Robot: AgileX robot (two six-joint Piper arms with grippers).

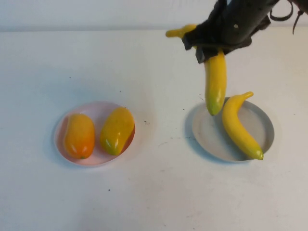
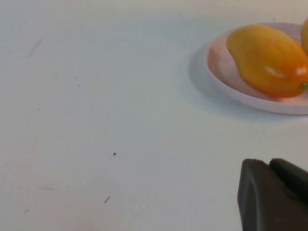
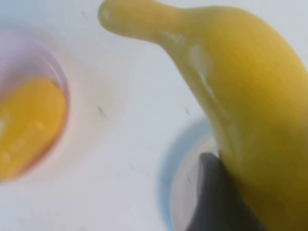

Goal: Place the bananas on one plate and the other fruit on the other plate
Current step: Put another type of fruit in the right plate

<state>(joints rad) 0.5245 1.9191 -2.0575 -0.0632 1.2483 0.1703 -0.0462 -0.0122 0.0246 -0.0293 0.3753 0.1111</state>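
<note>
My right gripper (image 1: 211, 48) is shut on a yellow banana (image 1: 215, 82) and holds it in the air, greenish tip hanging down over the left side of the grey-blue plate (image 1: 262, 122). The same banana (image 3: 240, 96) fills the right wrist view, one finger (image 3: 211, 197) against it. The second banana (image 1: 238, 127) lies on that plate. The pink plate (image 1: 98, 109) at the left holds the orange fruit (image 1: 79, 135) and the yellow fruit (image 1: 117, 130). My left gripper (image 2: 276, 192) hovers over bare table near the pink plate (image 2: 221, 72), away from the orange fruit (image 2: 267, 60).
The white table (image 1: 154, 192) stretches around both plates, with bare surface between them and in front. The right arm (image 1: 240, 17) reaches in from the top right.
</note>
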